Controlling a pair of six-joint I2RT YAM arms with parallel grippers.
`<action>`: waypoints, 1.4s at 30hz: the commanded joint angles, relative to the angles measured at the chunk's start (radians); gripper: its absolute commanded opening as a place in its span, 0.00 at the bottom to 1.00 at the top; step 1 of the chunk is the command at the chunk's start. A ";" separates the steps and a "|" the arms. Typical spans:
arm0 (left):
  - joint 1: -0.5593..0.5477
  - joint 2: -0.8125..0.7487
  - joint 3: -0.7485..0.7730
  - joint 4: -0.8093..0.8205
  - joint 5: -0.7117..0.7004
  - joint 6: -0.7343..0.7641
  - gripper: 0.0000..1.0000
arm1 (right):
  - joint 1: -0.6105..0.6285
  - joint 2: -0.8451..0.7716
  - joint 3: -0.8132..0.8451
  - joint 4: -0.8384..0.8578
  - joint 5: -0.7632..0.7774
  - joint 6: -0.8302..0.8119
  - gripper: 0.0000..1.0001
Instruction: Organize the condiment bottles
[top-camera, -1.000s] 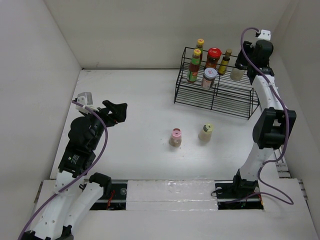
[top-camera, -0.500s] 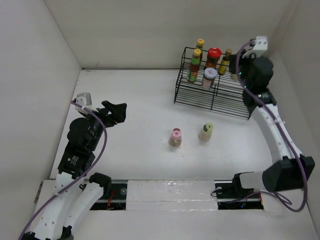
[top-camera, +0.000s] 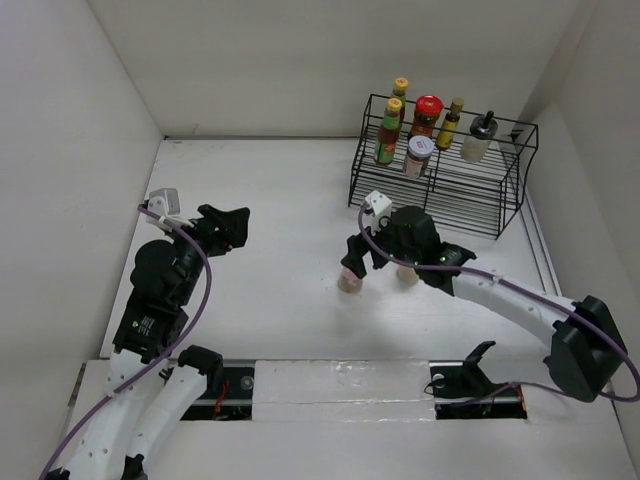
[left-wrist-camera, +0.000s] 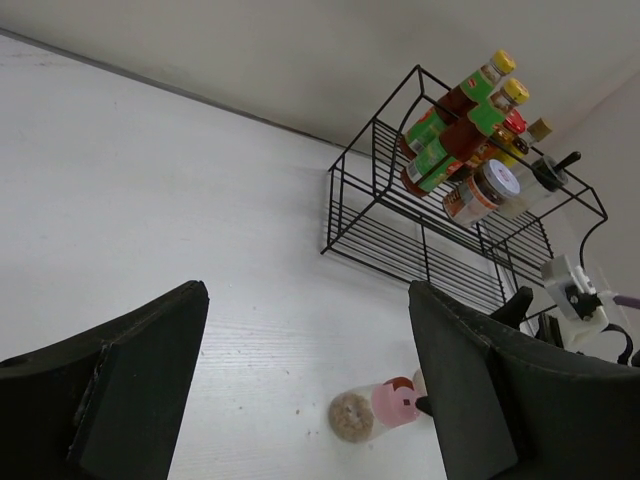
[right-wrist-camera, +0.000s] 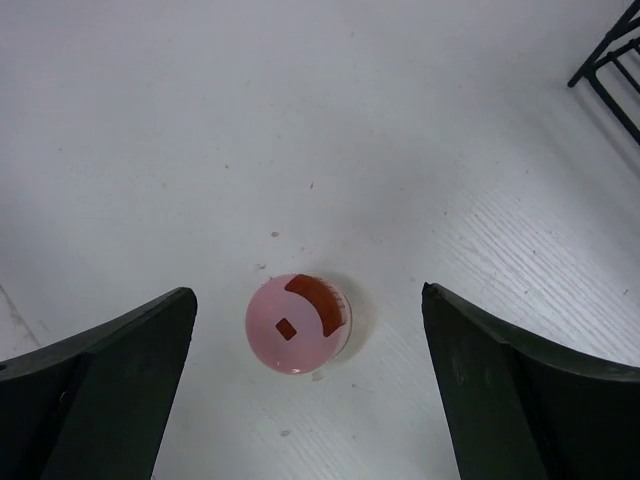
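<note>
A beige bottle with a pink cap (top-camera: 347, 281) stands on the white table in front of the rack. My right gripper (top-camera: 358, 257) hovers straight above it, open and empty. In the right wrist view the pink cap (right-wrist-camera: 298, 323) lies between the spread fingers (right-wrist-camera: 120, 380), untouched. A cream-capped bottle (top-camera: 407, 274) stands just right of it, mostly hidden by the right arm. Two yellow-capped sauce bottles (top-camera: 388, 132), a red-lidded jar (top-camera: 427, 113), a silver-lidded jar (top-camera: 418, 155), a small yellow bottle (top-camera: 450, 124) and a black-capped bottle (top-camera: 480, 138) stand on the rack. My left gripper (top-camera: 226, 226) is open and empty at the left.
The black wire rack (top-camera: 455, 195) stands at the back right, near the right wall. White walls close in the table on the left, back and right. The left wrist view shows the rack (left-wrist-camera: 420, 235) and the pink-capped bottle (left-wrist-camera: 375, 412) ahead.
My right arm has swung from the rack's top right down to above the pink-capped bottle, leaving the black-capped bottle on the rack. The left arm has barely moved.
</note>
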 joint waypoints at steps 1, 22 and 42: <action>0.003 0.004 -0.003 0.043 0.009 0.013 0.77 | 0.021 -0.005 -0.007 -0.062 0.050 -0.030 1.00; 0.003 0.013 -0.003 0.043 0.018 0.013 0.78 | 0.079 -0.095 0.147 -0.028 0.376 -0.047 0.48; 0.003 0.022 -0.003 0.043 0.018 0.013 0.78 | -0.688 0.136 0.454 -0.099 0.028 -0.046 0.47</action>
